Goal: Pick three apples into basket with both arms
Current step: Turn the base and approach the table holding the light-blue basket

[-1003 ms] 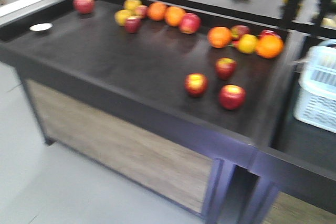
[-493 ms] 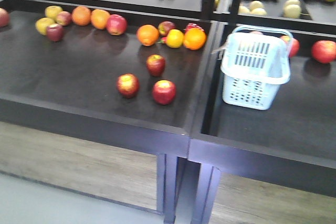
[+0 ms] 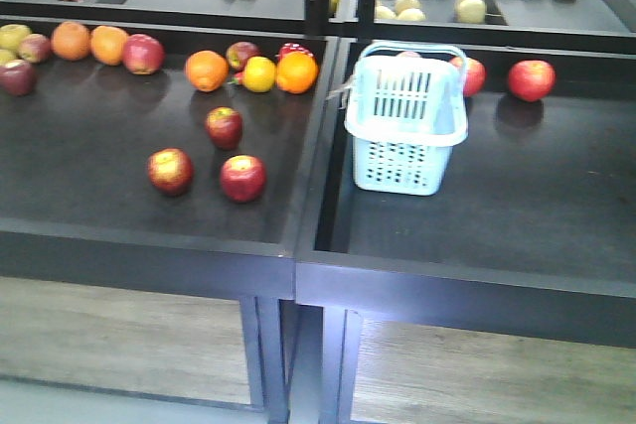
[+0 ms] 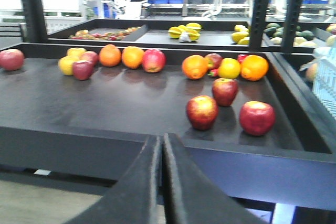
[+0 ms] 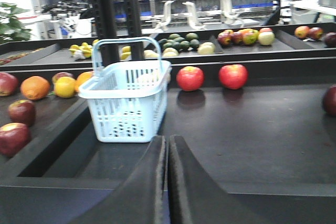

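While the jaws of the left gripper (image 4: pixel 160 139) and the right gripper (image 5: pixel 167 139) are pressed together on nothing, the three apples (image 4: pixel 224 91) are seen ahead and right of the left jaws, and the basket (image 5: pixel 128 103) is seen upright ahead, slightly left of the right jaws.

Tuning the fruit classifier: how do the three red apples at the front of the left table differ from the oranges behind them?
Colour: the three apples are dark red with yellow patches; the oranges are plain orange. Placement: the apples lie apart in open space near the front; the oranges sit in the back row, crowded against other fruit. Shared: all are round and on the left table, and none is in the basket.
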